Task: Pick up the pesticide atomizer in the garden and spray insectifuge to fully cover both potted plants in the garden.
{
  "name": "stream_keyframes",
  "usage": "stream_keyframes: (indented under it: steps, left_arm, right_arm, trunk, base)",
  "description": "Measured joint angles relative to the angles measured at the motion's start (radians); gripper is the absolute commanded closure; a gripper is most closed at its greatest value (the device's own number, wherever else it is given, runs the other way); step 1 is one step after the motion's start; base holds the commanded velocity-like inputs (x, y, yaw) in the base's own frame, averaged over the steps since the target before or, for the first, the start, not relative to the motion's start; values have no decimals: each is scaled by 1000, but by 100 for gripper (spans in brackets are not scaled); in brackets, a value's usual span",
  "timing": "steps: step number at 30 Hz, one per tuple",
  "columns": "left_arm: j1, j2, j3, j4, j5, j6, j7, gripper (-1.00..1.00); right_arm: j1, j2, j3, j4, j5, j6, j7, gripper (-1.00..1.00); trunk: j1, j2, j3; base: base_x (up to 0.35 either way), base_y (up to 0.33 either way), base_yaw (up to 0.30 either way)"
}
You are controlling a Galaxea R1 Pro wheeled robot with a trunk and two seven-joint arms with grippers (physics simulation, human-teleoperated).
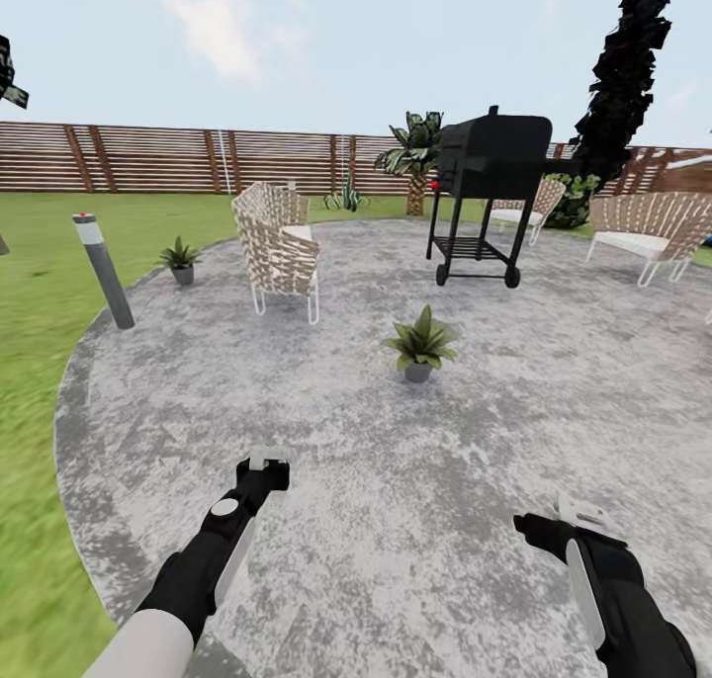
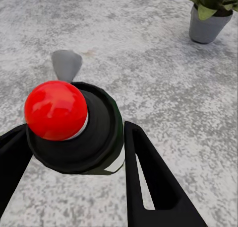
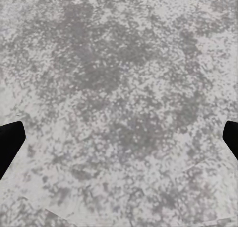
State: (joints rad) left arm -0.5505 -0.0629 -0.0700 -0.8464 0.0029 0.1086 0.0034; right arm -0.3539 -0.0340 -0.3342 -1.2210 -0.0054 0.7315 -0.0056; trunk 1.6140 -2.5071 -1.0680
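Green lawn (image 1: pixel 40 293) wraps around a round, spotty grey patio (image 1: pixel 396 461), and a brown slat fence (image 1: pixel 168 159) runs along the back.

Far on the left a grey post (image 1: pixel 104 271) with a red dot on top leans at the patio's edge. Near it sits a small potted plant (image 1: pixel 181 259) with pointed green leaves in a little grey pot. Next comes a woven chair (image 1: pixel 277 248). The second potted plant (image 1: pixel 421 342) stands in the middle of the patio, with a black grill (image 1: pixel 489 189) behind it.

Down low, the left pincer (image 1: pixel 267 466) pinches the pesticide atomizer (image 2: pixel 82 130), holding it above the paving. The bottle is dark green with a white patch and a shiny red ball on top.

The right pincer (image 1: pixel 569 515) is spread wide over bare paving, holding nothing.
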Motion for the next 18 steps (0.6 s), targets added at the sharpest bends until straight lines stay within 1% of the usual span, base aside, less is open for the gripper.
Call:
stream_keyframes:
  steps: [18]
  left_arm:
    - [0,0,0,0,0,0,0,100]
  right_arm:
    - [0,-1,0,-1,0,0,0,-100]
  trunk:
    - [0,0,0]
  base:
    - [339,0,0]
